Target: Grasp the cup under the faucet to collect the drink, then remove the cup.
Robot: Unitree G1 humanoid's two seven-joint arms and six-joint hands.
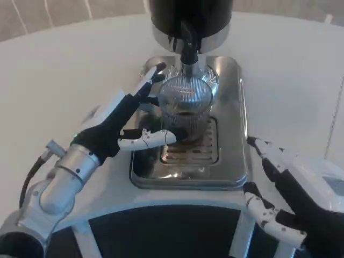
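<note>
The left robot hand (131,121) reached for the ribbed glass cup (185,110) standing on the drip tray (236,161) under the faucet (188,51), some dark drink collected, removal pending; the right robot hand (285,188) waited open.

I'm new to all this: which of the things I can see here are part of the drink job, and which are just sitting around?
Part of the job:
- cup, ribbed clear glass, under the faucet
- faucet, black, on the dispenser
- left hand, reaching for the cup
- drip tray, the cup stands on its grille

Just there:
- right hand, holding nothing, beside the tray
- white table
</note>
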